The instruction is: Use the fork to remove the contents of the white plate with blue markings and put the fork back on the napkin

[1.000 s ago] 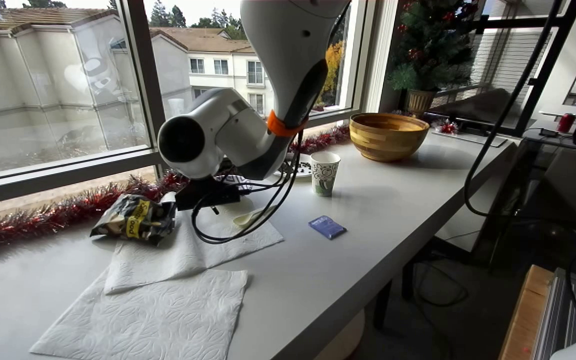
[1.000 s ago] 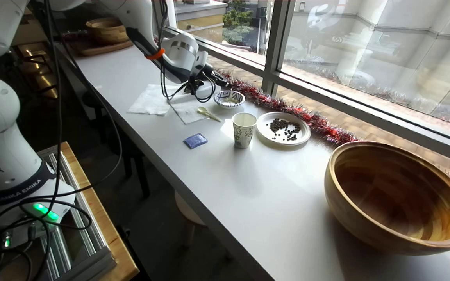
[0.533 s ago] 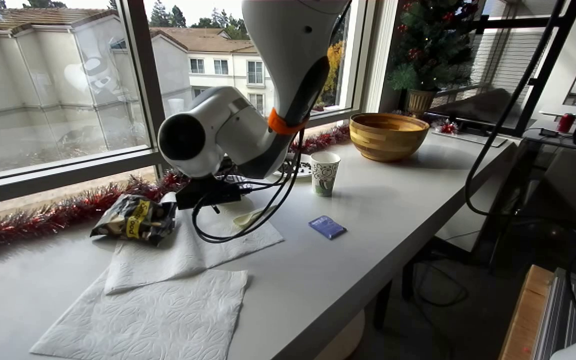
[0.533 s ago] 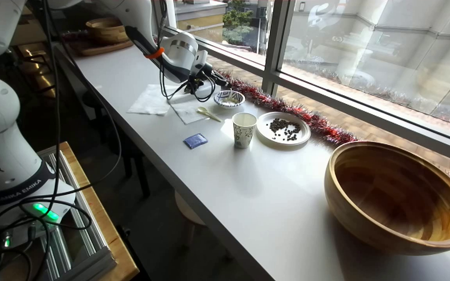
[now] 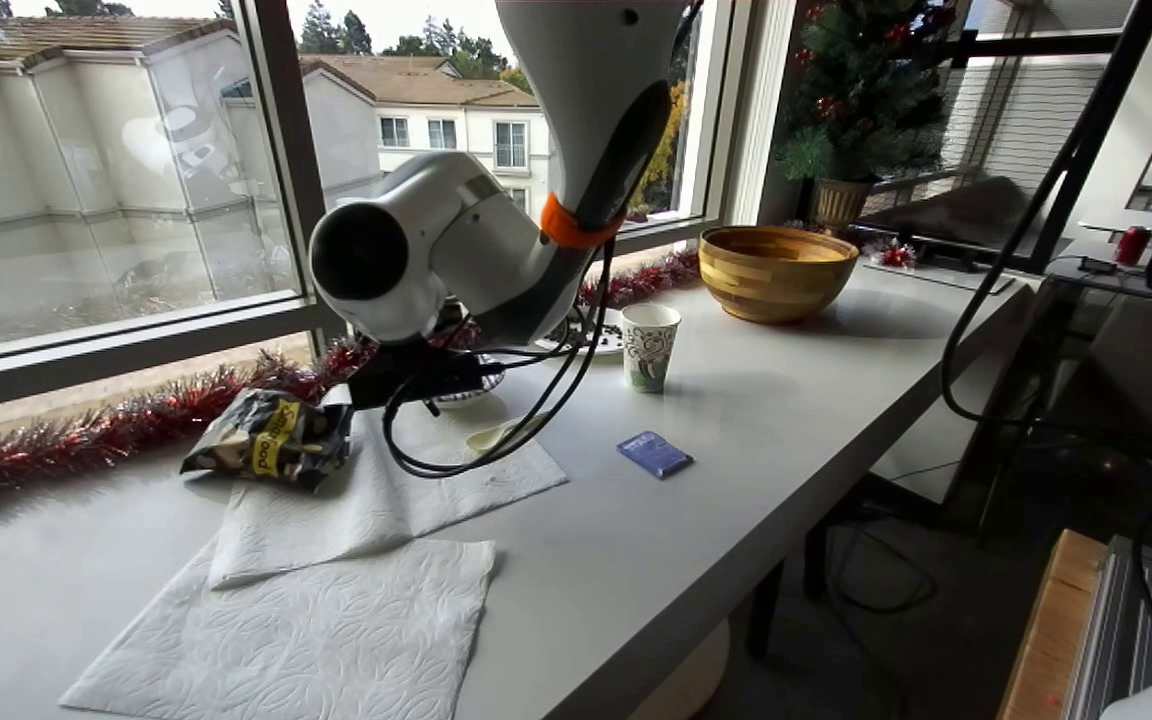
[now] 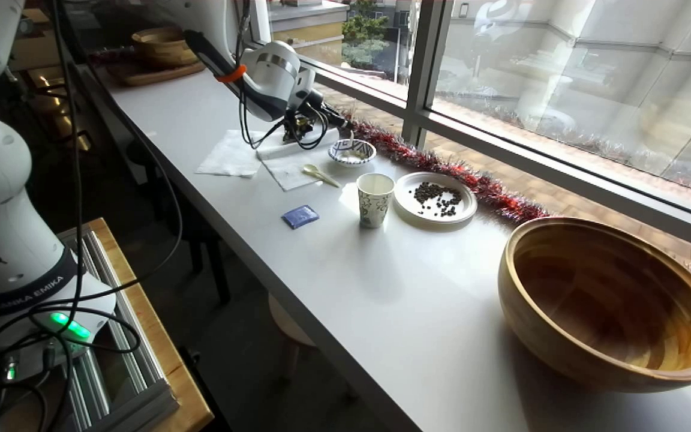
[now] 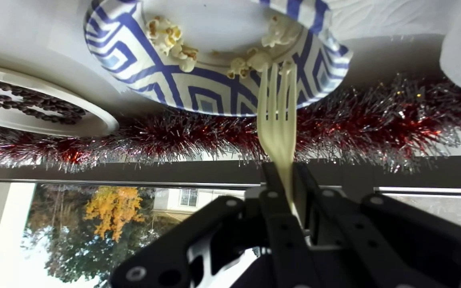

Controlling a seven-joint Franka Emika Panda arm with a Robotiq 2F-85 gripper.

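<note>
I see the jaws clamped on the slim cream plastic fork [image 7: 279, 138]; long axis up-frame, tines [image 7: 272, 104] overlapping the round blue-patterned white paper plate [image 7: 210, 90], wrist view's upper centre; contact unclear.

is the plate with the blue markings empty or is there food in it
Not empty: the wrist view shows several popcorn pieces in the plate, some close to the tip of the fork.
</note>
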